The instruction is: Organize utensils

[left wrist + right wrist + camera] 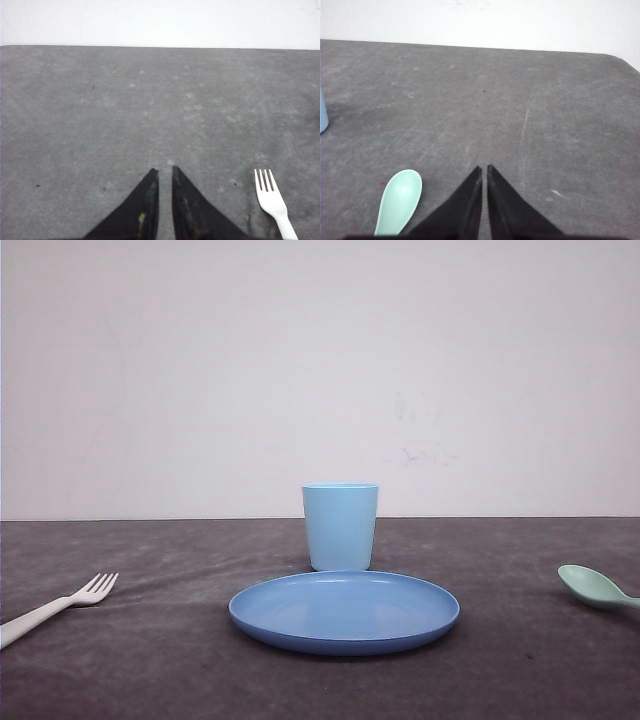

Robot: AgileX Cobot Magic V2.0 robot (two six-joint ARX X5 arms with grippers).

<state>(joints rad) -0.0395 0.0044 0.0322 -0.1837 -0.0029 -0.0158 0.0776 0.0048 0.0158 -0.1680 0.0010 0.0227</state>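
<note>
Plate (pixel 344 613), round, blue, smooth plastic with shallow raised rim, nearest at table centre. Fork (pixel 55 608), white plastic, four tines, slim handle, lying flat at near left, well apart from plate, tines pointing away toward far right. Spoon (pixel 595 587), mint-green plastic, oval bowl, lying flat at right edge, handle cut off by frame. Cup (pixel 340 525), light blue, tapered, upright just behind plate. Tablecloth (pixel 160 670), dark grey, mottled, lightly creased. Wall (pixel 300 360), plain white, behind.

Left gripper (pixel 162 175), black tapered fingers nearly together, holding nothing, above bare cloth, fork beside it. Right gripper (pixel 484 171), likewise closed to a slit, empty, spoon bowl just beside; front view omits both.
</note>
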